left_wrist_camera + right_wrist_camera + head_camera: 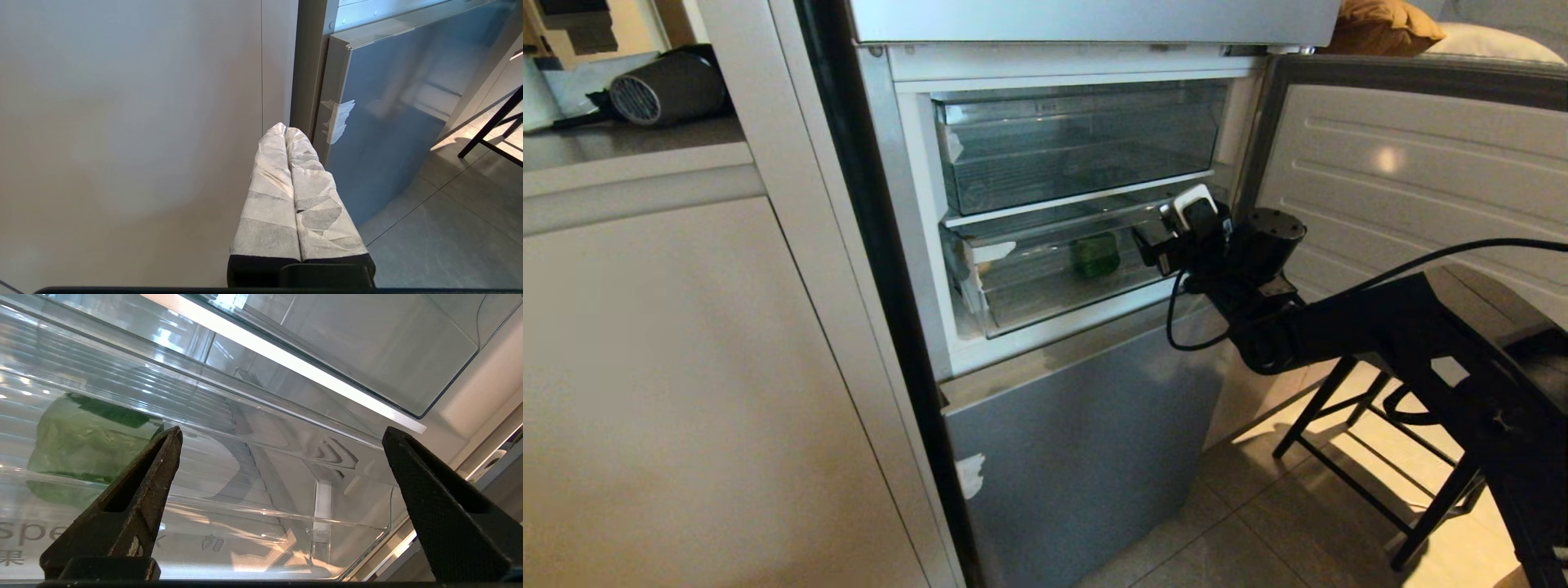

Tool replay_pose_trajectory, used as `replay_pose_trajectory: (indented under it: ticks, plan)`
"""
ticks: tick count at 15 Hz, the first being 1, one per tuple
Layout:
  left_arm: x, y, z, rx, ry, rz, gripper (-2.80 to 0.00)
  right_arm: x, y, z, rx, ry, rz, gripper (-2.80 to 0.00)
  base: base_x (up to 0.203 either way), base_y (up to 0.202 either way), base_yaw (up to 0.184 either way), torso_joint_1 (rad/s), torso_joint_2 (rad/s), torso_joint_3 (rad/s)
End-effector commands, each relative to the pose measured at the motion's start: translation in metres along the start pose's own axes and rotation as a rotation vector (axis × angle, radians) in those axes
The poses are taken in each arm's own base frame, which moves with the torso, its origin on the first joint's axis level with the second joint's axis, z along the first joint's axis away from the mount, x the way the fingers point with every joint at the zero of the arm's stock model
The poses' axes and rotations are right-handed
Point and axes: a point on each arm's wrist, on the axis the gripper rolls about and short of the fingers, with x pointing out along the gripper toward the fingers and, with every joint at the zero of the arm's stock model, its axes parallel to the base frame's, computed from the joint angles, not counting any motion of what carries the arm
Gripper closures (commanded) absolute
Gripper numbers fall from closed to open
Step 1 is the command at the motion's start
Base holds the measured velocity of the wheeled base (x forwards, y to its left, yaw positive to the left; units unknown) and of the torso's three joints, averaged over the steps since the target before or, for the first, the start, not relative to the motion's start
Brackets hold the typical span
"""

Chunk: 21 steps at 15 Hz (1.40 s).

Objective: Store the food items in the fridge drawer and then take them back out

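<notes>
A green vegetable wrapped in clear plastic lies inside the lower transparent fridge drawer (1045, 286), roughly at its middle. My right gripper (1156, 245) hovers at the right end of that drawer's front wall, pointing into the fridge. In the right wrist view the right gripper (282, 433) is open with nothing between its black fingers (135, 498), and the vegetable (81, 445) shows through the clear drawer wall (286, 522) beside one finger. My left gripper (285, 130) is shut and empty, parked low by the beige cabinet.
An empty upper clear drawer (1078, 147) sits above the lower one. The open fridge door (1405, 171) stands to the right, with a black stool (1380, 441) beneath my right arm. The silver lower panel (1086, 441) is shut. A hair dryer (662, 90) lies on the counter at the left.
</notes>
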Motion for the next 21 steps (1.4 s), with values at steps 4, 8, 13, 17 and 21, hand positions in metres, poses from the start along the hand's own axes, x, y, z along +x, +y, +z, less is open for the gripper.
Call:
replay_pose_trajectory:
  ticks: [4, 8, 13, 17, 21]
  plan:
    - [0.001, 0.000, -0.003, 0.000, 0.010, 0.000, 0.00, 0.003, -0.001, 0.002, -0.003, -0.019, -0.010, -2.80, 0.000, 0.000, 0.000, 0.000, 0.00, 0.000]
    - [0.001, 0.000, -0.003, 0.000, 0.010, 0.000, 0.00, 0.007, -0.003, 0.007, -0.004, -0.029, -0.015, -2.80, 0.000, 0.000, 0.000, 0.000, 0.00, 0.000]
    - [0.001, 0.000, -0.003, 0.000, 0.010, 0.000, 0.00, 0.005, -0.005, 0.011, -0.012, -0.030, -0.016, -2.80, 0.000, 0.000, 0.000, 0.000, 0.00, 0.000]
    - [0.001, 0.000, -0.003, 0.000, 0.010, 0.000, 0.00, -0.005, -0.011, 0.022, -0.015, -0.017, -0.010, -2.80, 0.000, 0.000, 0.000, 0.000, 0.00, 0.000]
    - [0.001, 0.000, -0.003, 0.000, 0.010, 0.000, 0.00, -0.024, -0.015, 0.030, -0.022, 0.020, 0.008, -2.80, 0.000, 0.000, 0.000, 0.000, 0.00, 0.000]
